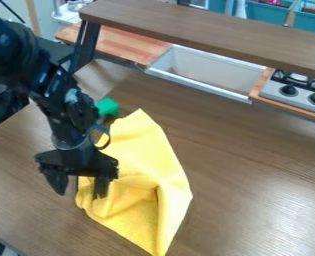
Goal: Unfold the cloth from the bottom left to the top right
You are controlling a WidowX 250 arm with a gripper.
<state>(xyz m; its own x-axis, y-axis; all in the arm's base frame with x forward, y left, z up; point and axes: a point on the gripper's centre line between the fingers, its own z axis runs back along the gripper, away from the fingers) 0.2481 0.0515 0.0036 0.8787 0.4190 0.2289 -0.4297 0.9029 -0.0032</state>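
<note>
Cloth (143, 165), yellow and rumpled, lies on the wooden surface (253, 170), partly under the gripper (79, 193) and mostly right of it. The gripper's fingers stand wide apart. Behind it sits a green object (107, 107).

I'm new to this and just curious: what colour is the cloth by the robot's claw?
The cloth is plain yellow, seen in the camera view.

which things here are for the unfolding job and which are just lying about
For the job:
- yellow cloth, partly folded on the brown table
- black gripper, open at the cloth's left edge in the view

Just there:
- green object near the cloth's far corner
- white sink
- stove
</note>
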